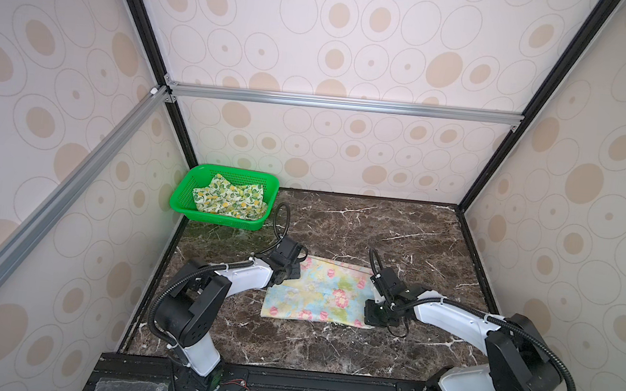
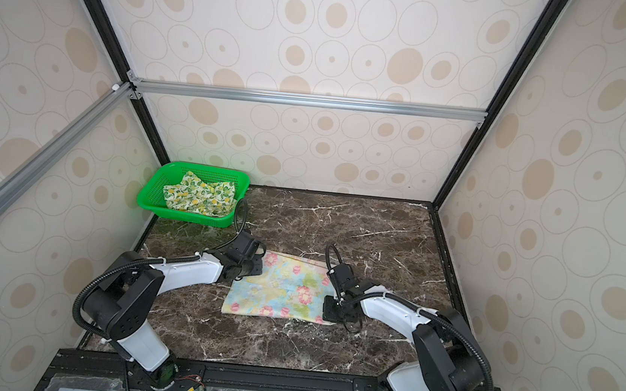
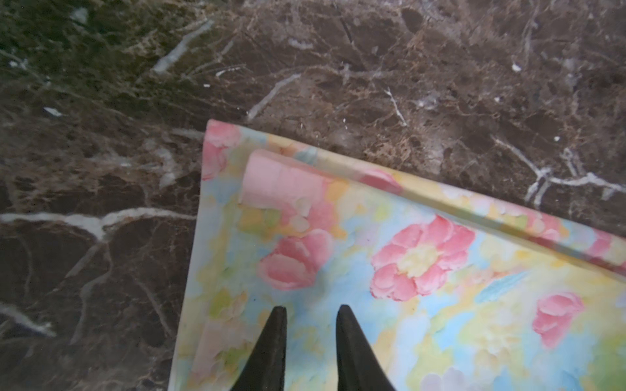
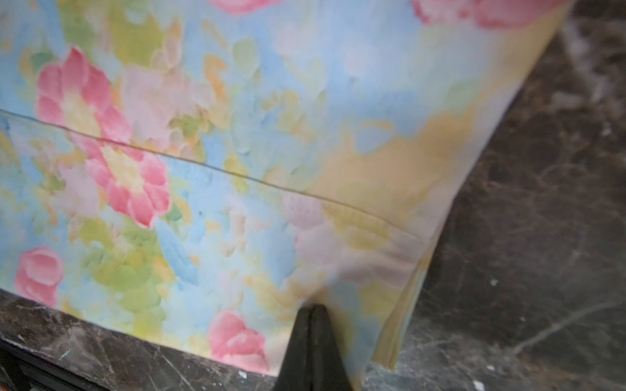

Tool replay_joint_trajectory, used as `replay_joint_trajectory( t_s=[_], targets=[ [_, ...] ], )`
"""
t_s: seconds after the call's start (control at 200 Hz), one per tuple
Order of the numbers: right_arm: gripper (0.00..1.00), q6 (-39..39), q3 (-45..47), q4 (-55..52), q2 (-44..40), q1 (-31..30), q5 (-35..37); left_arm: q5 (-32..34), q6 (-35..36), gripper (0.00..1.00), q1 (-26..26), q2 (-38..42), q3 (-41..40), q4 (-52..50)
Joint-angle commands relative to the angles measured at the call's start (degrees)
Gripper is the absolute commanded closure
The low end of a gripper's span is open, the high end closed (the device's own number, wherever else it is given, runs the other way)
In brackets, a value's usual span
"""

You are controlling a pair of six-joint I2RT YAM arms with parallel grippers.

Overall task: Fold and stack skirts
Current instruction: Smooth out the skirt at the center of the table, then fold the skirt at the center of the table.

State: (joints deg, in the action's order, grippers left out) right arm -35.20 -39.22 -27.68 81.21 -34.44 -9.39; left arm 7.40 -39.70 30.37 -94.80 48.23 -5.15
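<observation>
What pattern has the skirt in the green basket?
Lemon-print skirt: green and yellow on cream, best in a top view.

**Enclosed booth, interior fittings.**
- Dark brown marble-look tabletop (image 1: 359, 224): glossy rectangular slab with white veins, forming the booth's floor.
- Behind the tabletop: cream back wall panel (image 1: 338, 42) printed with beige ovals inside thin grey rings.
- Flanking the tabletop: matching left side panel (image 1: 42, 60) and right side panel (image 1: 609, 193).
- At the tabletop's far corners: black metal left post (image 1: 150, 43) and right post (image 1: 557, 71), both rising out of view.
- Above its far edge: silver aluminium crossbar (image 1: 343, 103) joining the posts.
- A second silver bar (image 1: 47, 210) runs along the left panel.
- Along its near edge: black slotted base rail (image 1: 305, 383).
- Light: soft and even.
</observation>
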Motion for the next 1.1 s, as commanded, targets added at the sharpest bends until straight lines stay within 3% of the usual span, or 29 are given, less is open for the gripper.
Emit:
replay_joint_trajectory(
  t_s=[0.0, 0.29, 0.48, 0.69, 0.85, 0.905, 0.98, 1.095],
  targets=[
    [1.0, -0.6, 1.1, -0.3, 1.1, -0.3, 1.7, 1.0, 0.9, 0.74, -0.6, 1.6, -1.9, -0.8],
    [1.0, 1.4, -5.4, -4.6, -1.0, -0.3, 1.6, 2.0, 1.4, 0.74, -0.9, 4.5, -2.4, -1.5],
    [0.97, 4.7, -11.4, -7.7, -0.8, 0.8, 5.2, 2.8, 1.1, 0.74, -0.8, 4.3, -2.8, -1.3],
    [0.98, 8.0, -14.4, -7.2, 3.3, 4.6, 7.0, 2.3, -0.2, 0.76, -0.8, 5.6, -4.7, -0.8],
    [0.98, 8.7, -12.6, -6.2, 1.8, 11.7, 0.1, 1.6, 1.6, 0.76, 2.4, 9.0, -2.2, -1.8],
    [0.91, 8.7, -11.3, -5.3, 0.7, 13.9, -3.3, 1.8, 2.6, 0.76, 4.8, 9.4, -0.5, -2.2],
    [0.68, 8.8, -9.7, -4.8, -0.7, 15.8, -6.3, -0.3, 2.9, 0.76, 7.9, 8.9, 1.3, -1.4],
    [0.55, 8.7, -6.9, -3.9, -1.6, 18.0, -9.9, -6.0, 0.5, 0.77, 12.1, 6.4, 3.0, 2.6]
  ],
)
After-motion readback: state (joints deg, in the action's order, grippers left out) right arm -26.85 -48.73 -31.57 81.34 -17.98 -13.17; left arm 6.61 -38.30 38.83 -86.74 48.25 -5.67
